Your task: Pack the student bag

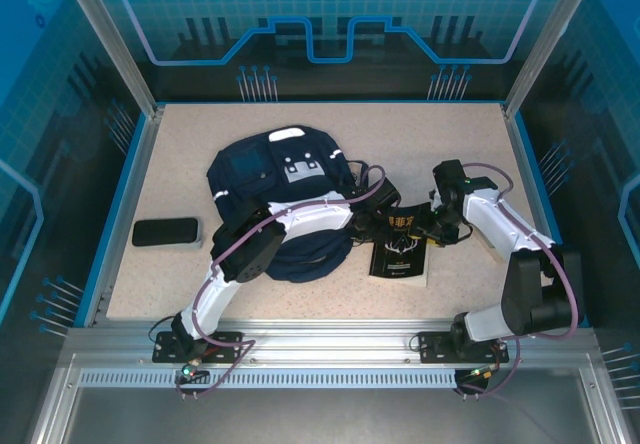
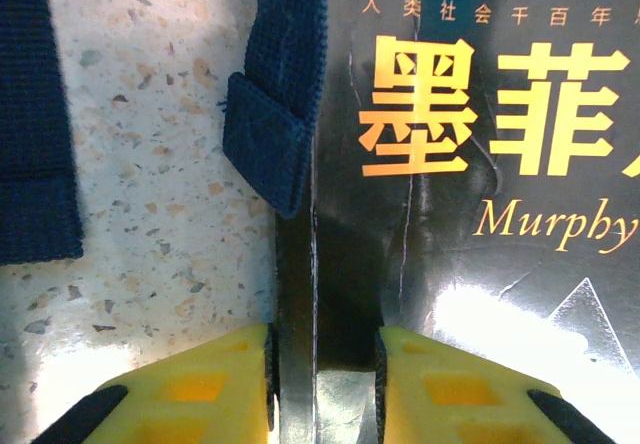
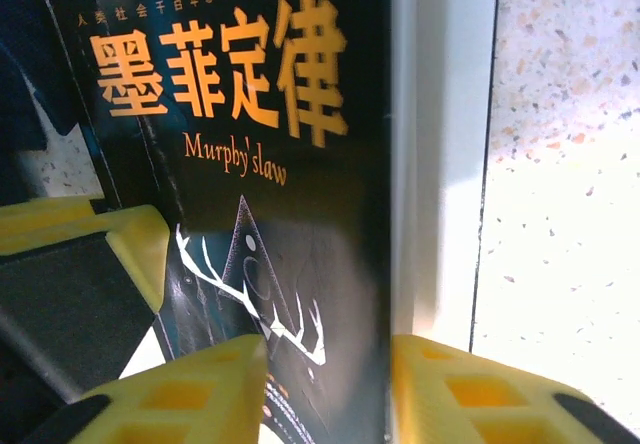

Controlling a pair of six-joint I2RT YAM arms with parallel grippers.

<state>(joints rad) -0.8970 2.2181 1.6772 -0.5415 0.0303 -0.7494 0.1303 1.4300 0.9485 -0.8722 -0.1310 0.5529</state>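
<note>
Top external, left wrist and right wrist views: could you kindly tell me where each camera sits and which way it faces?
Top external: fixed above and behind the arms, looking down at the table, backpack and book; both arms show from their bases.
Left wrist: on the left arm, looking along the left claw, closed on the book's spine.
Right wrist: on the right arm, looking along the right claw, closing on the page edge.
Shared: both wrist views show the "Murphy" cover.

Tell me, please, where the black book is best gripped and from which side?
Probably the white page edge of the book, from the right: it seems to lie flat and thin, that edge faces bare table, while a bag strap crowds the spine side.
</note>
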